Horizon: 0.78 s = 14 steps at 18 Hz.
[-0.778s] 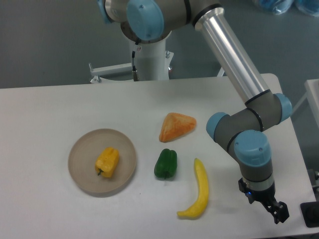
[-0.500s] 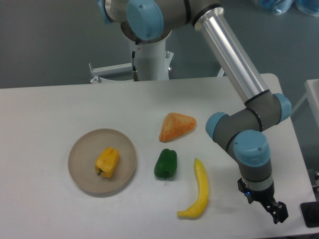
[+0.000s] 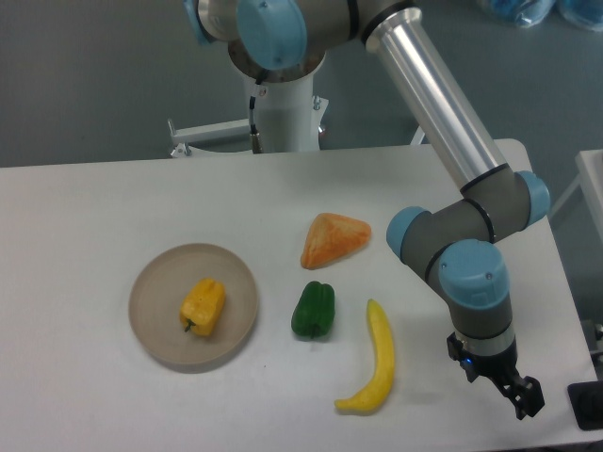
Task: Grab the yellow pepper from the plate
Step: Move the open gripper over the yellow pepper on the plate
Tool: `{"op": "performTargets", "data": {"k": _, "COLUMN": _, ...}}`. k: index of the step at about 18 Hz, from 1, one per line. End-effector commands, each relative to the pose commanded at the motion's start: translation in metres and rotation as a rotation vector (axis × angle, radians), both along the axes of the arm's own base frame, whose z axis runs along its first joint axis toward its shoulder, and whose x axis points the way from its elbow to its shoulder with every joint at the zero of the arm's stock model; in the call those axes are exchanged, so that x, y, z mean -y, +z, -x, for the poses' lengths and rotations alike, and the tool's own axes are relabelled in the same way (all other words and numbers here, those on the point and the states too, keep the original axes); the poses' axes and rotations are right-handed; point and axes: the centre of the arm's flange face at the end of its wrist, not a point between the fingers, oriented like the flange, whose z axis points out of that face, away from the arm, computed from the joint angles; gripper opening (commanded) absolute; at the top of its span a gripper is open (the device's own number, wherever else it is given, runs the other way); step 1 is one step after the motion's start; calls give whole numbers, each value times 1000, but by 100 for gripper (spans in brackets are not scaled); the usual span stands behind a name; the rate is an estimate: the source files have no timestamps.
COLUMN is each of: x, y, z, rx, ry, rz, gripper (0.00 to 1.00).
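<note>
The yellow pepper (image 3: pixel 203 306) lies on its side in the middle of the round beige plate (image 3: pixel 157 282) at the left of the white table. My gripper (image 3: pixel 525 399) hangs at the far right front corner of the table, far from the plate. It is small and dark in this view, and its fingers are open. Nothing shows in it.
A green bell pepper (image 3: pixel 314 309) sits right of the plate. A yellow banana (image 3: pixel 374 361) lies in front of it to the right. An orange triangular food piece (image 3: pixel 334 238) lies behind them. The arm's base (image 3: pixel 283 104) stands at the table's back edge.
The arm's wrist and gripper have risen very slightly. The objects on the table have not moved.
</note>
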Motion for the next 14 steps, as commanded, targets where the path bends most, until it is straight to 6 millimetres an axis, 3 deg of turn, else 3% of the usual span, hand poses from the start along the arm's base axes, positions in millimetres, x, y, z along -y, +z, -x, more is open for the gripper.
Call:
{"op": "performTargets", "data": {"k": 7, "x": 34, "y": 49, "z": -35, "rx": 64, "ry": 71, "rz": -67, "gripper": 100}}
{"op": "performTargets", "data": {"k": 14, "x": 64, "y": 85, "z": -102, "rx": 171, "ry": 208, "rz": -144, "gripper": 100}}
